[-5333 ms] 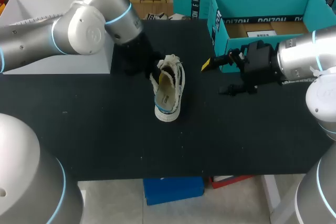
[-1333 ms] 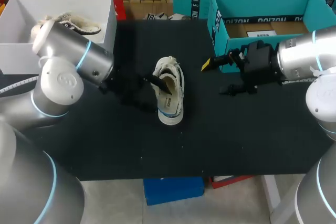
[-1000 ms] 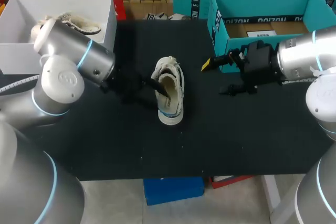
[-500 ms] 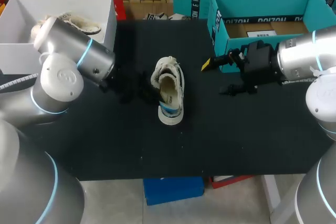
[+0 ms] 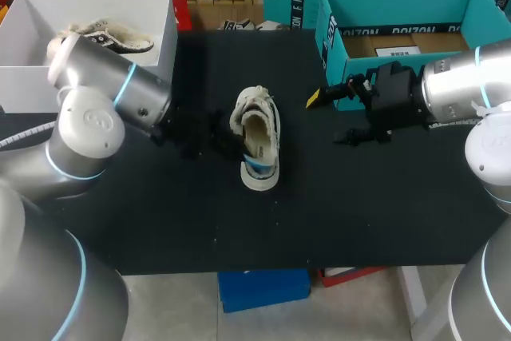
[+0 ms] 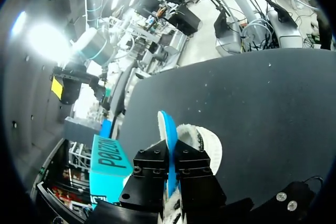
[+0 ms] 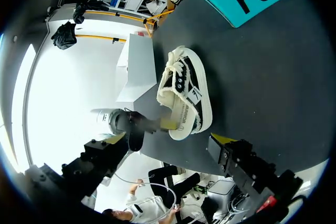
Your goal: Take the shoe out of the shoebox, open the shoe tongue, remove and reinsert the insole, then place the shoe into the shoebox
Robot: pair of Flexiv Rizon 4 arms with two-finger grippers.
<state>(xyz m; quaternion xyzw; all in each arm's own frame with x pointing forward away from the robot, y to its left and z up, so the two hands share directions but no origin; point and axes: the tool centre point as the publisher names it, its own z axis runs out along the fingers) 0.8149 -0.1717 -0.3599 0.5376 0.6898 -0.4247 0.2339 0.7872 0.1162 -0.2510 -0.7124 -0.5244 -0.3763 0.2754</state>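
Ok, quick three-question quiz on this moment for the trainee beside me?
1. True or false: the shoe lies inside the teal shoebox.
2. Which gripper is shut on the blue insole? A) left gripper B) right gripper C) neither
3. Fill in: the right gripper's fingers are ____ and hold nothing.
Key: 1 false, it stands on the table outside the shoebox; 2 A; 3 open.

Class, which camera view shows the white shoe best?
The right wrist view: the shoe shows nearly whole, side-on, with laces. The head view looks down into its opening. In the left wrist view the left gripper, shut on a blue strip, hides most of it.
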